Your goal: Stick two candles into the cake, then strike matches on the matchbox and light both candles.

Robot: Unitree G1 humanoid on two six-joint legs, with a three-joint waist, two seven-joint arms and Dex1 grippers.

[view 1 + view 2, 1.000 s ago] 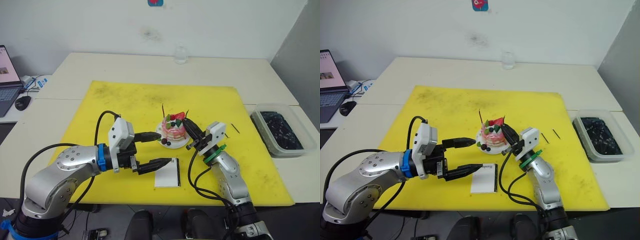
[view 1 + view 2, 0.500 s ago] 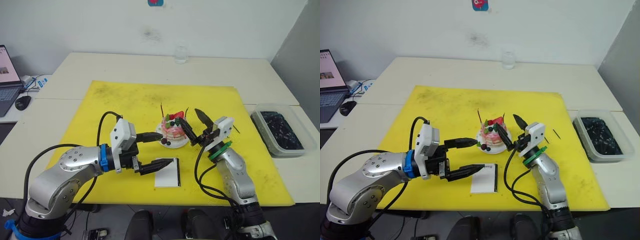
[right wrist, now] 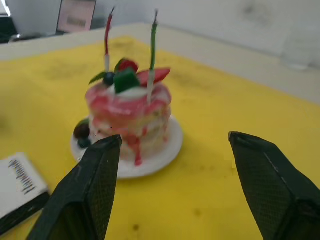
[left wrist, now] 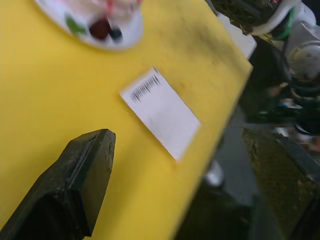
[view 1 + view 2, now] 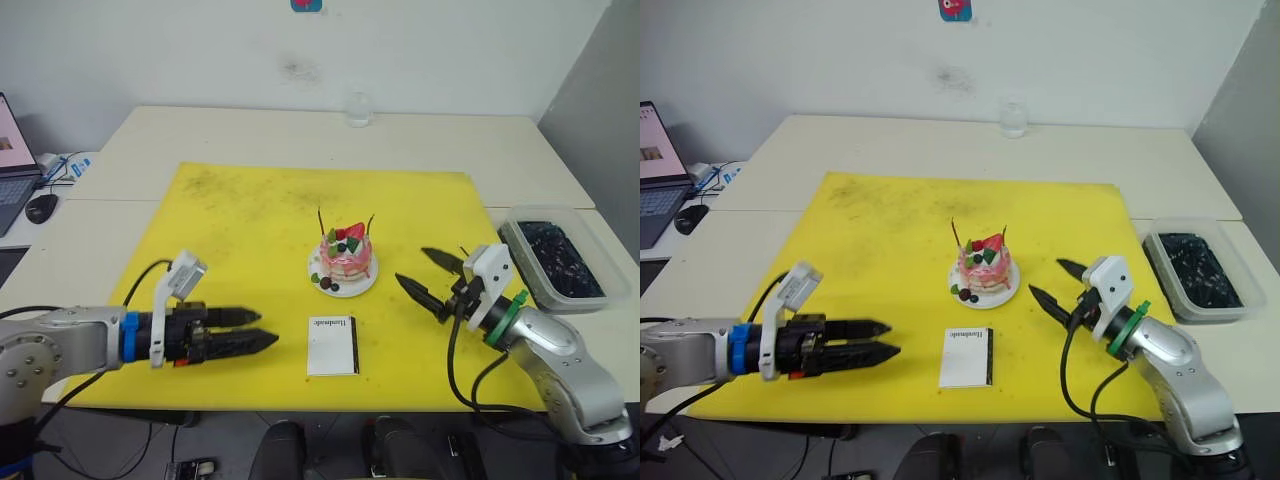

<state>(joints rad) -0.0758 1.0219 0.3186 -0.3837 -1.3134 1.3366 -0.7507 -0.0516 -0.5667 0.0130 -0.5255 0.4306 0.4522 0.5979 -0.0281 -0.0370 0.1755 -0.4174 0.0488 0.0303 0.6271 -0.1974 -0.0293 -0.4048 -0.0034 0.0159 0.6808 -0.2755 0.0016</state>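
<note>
The pink-and-white cake (image 5: 345, 258) stands on its white plate (image 5: 352, 288) in the middle of the yellow mat. Both candles stand upright in it, the reddish one (image 3: 107, 35) and the greenish one (image 3: 152, 45). The white matchbox (image 5: 333, 345) lies flat in front of the cake. My right gripper (image 5: 412, 266) hovers open to the right of the cake, pointing at it, holding nothing. My left gripper (image 5: 265, 329) is open and empty, low over the mat left of the matchbox. The end of one dark match (image 5: 462, 249) shows just beyond my right gripper.
A clear plastic tub (image 5: 555, 258) of dark pieces sits off the mat's right edge. A glass (image 5: 358, 108) stands at the back of the table. A mouse (image 5: 43, 205) and a laptop lie on the desk at far left. The yellow mat (image 5: 250, 220) has bare room behind the cake.
My right gripper has opened and drawn back right from the cake, leaving the second candle standing. My left arm has pulled back left from the cake, still open.
</note>
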